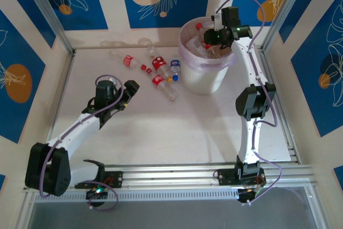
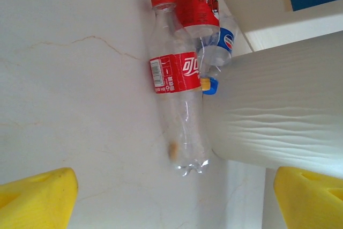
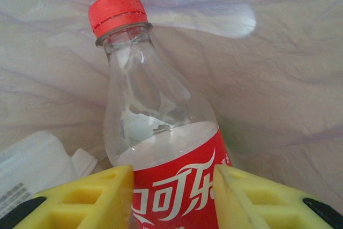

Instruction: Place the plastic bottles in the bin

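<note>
The round white bin (image 1: 206, 79) with its pinkish-lilac liner stands at the back right. My right gripper (image 1: 213, 40) hangs over its mouth. In the right wrist view this gripper (image 3: 174, 199) is shut on a red-capped, red-labelled plastic bottle (image 3: 155, 105), one yellow finger pressing each side of the label. The liner (image 3: 289, 79) lies behind it. Several bottles lie on the table left of the bin, among them a red-labelled one (image 1: 162, 83) and a blue-labelled one (image 1: 174, 68). My left gripper (image 1: 127, 90) is open, short of the red-labelled bottle (image 2: 177, 105), which lies against the bin wall (image 2: 278, 116).
A white-capped bottle (image 3: 32, 167) lies inside the bin beside the held one. Two other red-labelled bottles lie near the back wall. Bare tabletop (image 1: 177, 127) spreads between the two arms.
</note>
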Action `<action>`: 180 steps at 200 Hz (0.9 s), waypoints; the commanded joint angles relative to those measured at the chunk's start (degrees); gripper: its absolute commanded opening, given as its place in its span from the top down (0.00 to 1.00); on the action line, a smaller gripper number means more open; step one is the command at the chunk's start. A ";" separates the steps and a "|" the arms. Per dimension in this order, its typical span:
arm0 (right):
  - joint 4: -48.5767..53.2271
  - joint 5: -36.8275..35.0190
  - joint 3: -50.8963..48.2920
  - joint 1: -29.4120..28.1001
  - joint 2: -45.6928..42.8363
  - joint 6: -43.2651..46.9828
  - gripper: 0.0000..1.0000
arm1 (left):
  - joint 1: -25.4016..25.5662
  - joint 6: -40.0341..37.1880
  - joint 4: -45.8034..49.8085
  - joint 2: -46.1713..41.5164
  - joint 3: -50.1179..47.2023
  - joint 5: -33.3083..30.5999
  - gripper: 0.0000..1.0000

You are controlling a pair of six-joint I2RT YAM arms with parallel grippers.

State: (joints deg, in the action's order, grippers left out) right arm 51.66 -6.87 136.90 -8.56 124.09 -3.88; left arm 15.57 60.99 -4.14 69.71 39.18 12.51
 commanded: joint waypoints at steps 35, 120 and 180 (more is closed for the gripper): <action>6.52 4.67 14.95 -1.33 -2.83 0.12 0.46 | 0.75 -6.47 7.03 3.08 7.34 -4.26 0.06; 0.26 7.93 -15.33 -3.17 -26.97 -3.72 0.37 | -0.93 -14.47 16.85 25.67 32.80 -20.49 0.08; -2.91 8.36 -38.93 -3.13 -43.14 -6.80 0.26 | -3.44 -11.51 27.26 50.91 61.92 -23.15 0.04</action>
State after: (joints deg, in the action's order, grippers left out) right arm 50.33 0.27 103.70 -11.62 85.58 -9.13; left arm 13.37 48.95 15.55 114.13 92.25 -7.64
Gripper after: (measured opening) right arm 0.715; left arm 0.955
